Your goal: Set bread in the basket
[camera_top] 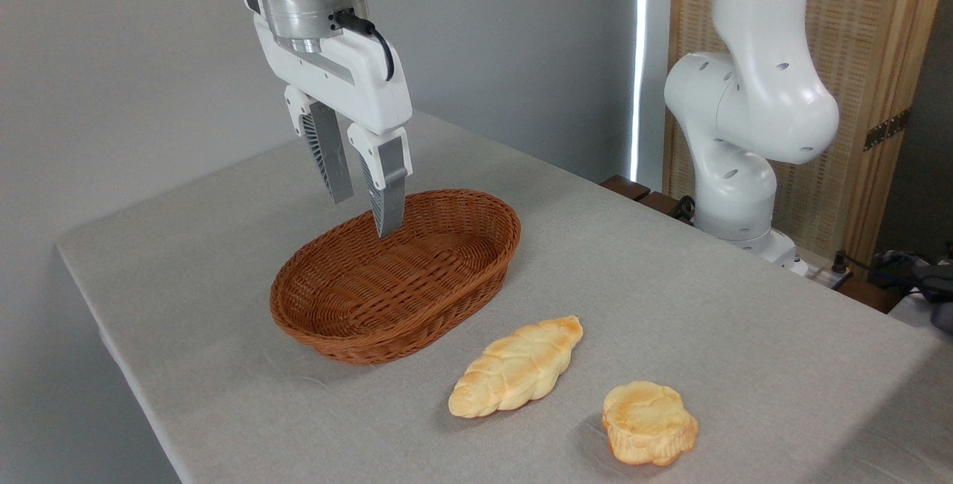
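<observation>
Here the pincer (365, 210) hangs empty, fingers spread wide, over the oval brown wicker basket (398, 273); the pale golden braided bread (517, 368) lies lower right on the tabletop (670, 283).

The pincer (365, 212) hangs with fingers parted over the basket's (476, 287) 11 o'clock rim, nothing between them. The basket holds nothing. At its 5 o'clock, bare worktop (670, 275) rings the bread (517, 368); a bun (649, 423) sits near the bread's 4 o'clock, apart from it.
</observation>
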Available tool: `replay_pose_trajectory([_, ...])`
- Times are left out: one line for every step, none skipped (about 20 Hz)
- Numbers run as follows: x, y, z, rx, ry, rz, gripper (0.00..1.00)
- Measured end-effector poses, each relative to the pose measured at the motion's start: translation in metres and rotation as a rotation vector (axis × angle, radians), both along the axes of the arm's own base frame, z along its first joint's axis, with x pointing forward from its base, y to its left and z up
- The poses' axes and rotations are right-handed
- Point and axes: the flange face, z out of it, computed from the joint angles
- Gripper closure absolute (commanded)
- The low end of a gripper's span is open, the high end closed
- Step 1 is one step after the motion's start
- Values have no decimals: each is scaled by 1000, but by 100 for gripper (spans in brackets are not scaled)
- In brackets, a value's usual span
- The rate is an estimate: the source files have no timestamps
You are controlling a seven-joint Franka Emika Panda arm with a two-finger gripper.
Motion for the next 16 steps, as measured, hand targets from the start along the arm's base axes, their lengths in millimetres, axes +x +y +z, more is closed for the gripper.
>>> replay_pose_trajectory([0, 0, 0, 0, 0, 0, 0])
replay_pose_trajectory([0, 0, 0, 0, 0, 0, 0])
replay_pose_trajectory([0, 0, 0, 0, 0, 0, 0])
replay_pose_trajectory([0, 0, 0, 0, 1, 0, 0])
replay_pose_trajectory([0, 0, -1, 0, 2, 0, 0])
replay_pose_trajectory([-1, 0, -2, 1, 4, 0, 0])
replay_pose_trajectory([-2, 0, -4, 1, 8, 0, 0])
replay_pose_trajectory([-4, 1, -5, 1, 4, -2, 0])
replay_pose_trajectory([-8, 1, -8, -1, -13, -10, 0])
replay_pose_trajectory([-11, 2, -10, -2, -31, -21, 0])
replay_pose_trajectory([-16, 4, -13, -4, -50, -33, 0])
replay_pose_trajectory([-24, 8, -17, -5, -71, -42, 0])
replay_pose_trajectory([-32, 12, -21, -6, -85, -46, 0])
replay_pose_trajectory([-40, 17, -24, -7, -99, -46, 0])
replay_pose_trajectory([-46, 25, -26, -9, -120, -44, 0])
replay_pose_trajectory([-52, 35, -26, -12, -149, -47, 0])
